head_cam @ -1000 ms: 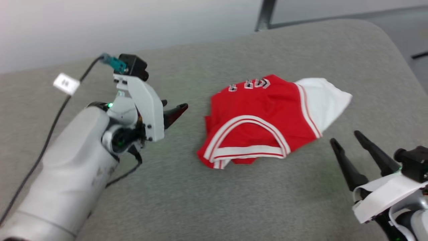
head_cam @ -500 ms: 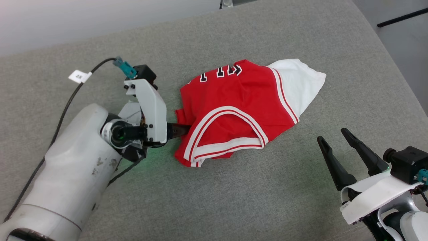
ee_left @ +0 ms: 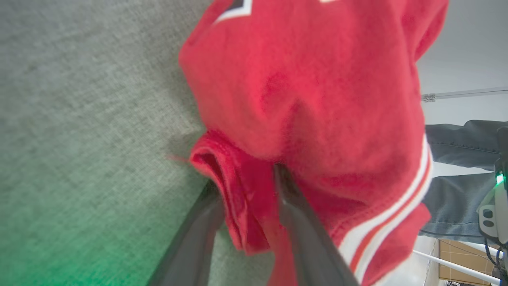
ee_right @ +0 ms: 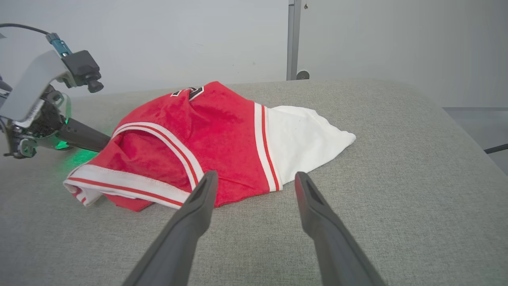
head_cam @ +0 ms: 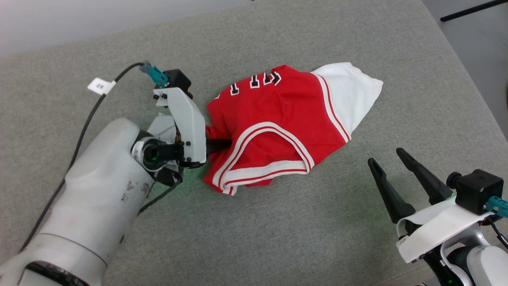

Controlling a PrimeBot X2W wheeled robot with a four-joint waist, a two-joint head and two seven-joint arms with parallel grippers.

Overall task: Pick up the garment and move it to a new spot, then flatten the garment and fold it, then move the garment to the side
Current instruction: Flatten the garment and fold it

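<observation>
Head view first: there is one red jersey-style shirt point(head_cam: 278, 127) with white-and-red striped trim, lying crumpled near the middle of the grey woven-fabric table top point(head_cam: 278, 238). One short white sleeve point(head_cam: 353, 95) spreads flat toward the far right, and part of the black, white-outlined lettering point(head_cam: 254, 82) shows at the far edge.

There are two arms, each with two long dark fingers. The left gripper point(head_cam: 217, 145) lies low over the table, pointing sideways into the shirt's left edge. In the left wrist view its fingers straddle a bunched red fold, but I cannot tell whether they pinch it. The right gripper point(head_cam: 385, 156) hovers near the front right corner, apart from the shirt, with its jaws spread wide and nothing between them.

One black cable point(head_cam: 85, 123) with a white tag runs along the left arm. Beyond the table are a pale wall point(ee_right: 158, 39), one grey metal post point(ee_right: 293, 39) and a person's legs in blue jeans point(ee_left: 452, 202).
</observation>
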